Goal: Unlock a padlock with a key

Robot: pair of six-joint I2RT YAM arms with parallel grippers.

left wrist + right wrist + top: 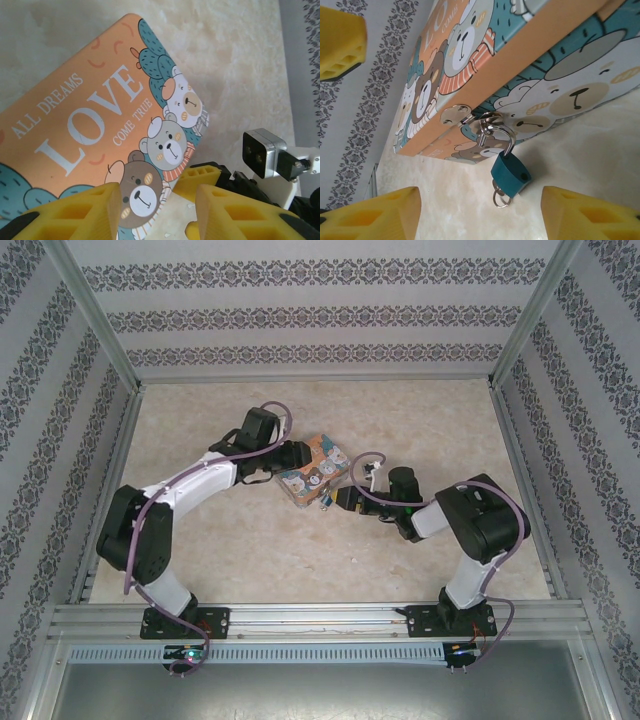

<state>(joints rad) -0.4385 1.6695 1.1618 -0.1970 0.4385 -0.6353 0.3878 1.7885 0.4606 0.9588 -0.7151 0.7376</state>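
Note:
The small blue padlock (510,172) hangs from the tin's silver hasp (456,115) by its metal shackle (502,136). One shackle leg is out of the body and its hole shows empty. A key with a small ring (500,194) sticks out of the padlock's underside. My right gripper (480,220) is open, its yellow fingers (375,215) wide on either side of the padlock and just short of it. My left gripper (155,210) is part open above the "LOVE" tin (100,115); one finger overlaps the lid, the other is over bare table.
The bear-printed tin (312,472) lies mid-table between the two grippers, the left gripper (290,460) at its left side and the right gripper (345,500) at its front. Patterned walls (60,390) with metal rails enclose the marble-look tabletop (250,540).

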